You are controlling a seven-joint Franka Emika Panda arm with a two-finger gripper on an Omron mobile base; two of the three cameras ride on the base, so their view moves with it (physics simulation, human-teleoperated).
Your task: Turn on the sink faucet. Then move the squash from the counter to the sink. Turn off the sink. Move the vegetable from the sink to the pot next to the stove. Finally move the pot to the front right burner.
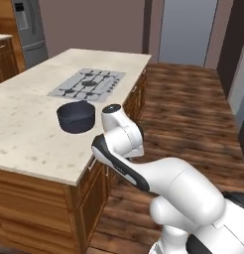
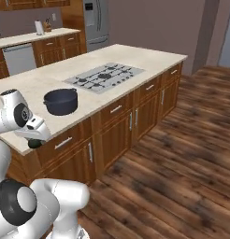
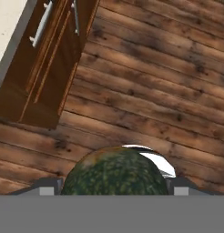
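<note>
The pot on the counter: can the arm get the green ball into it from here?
Probably yes. The pincer holds the squash beside the counter, and the pot stands open, lidless, near that edge with nothing between.

Pot [image 1: 76, 117] sitting on tabletop [image 1: 25, 134], frame centre-left; stove [image 1: 88, 84] lying behind it, toward upper centre. Squash [image 3: 114, 173] sitting between gripper [image 3: 114, 189] fingers at hand view bottom, over wooden floor [image 3: 155, 91], cabinets [image 3: 45, 59] upper left.

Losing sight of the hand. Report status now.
Gripper shut on the squash, over the wood floor beside the island cabinets. Pot waits on the counter by the stove. Nothing blocking.
</note>
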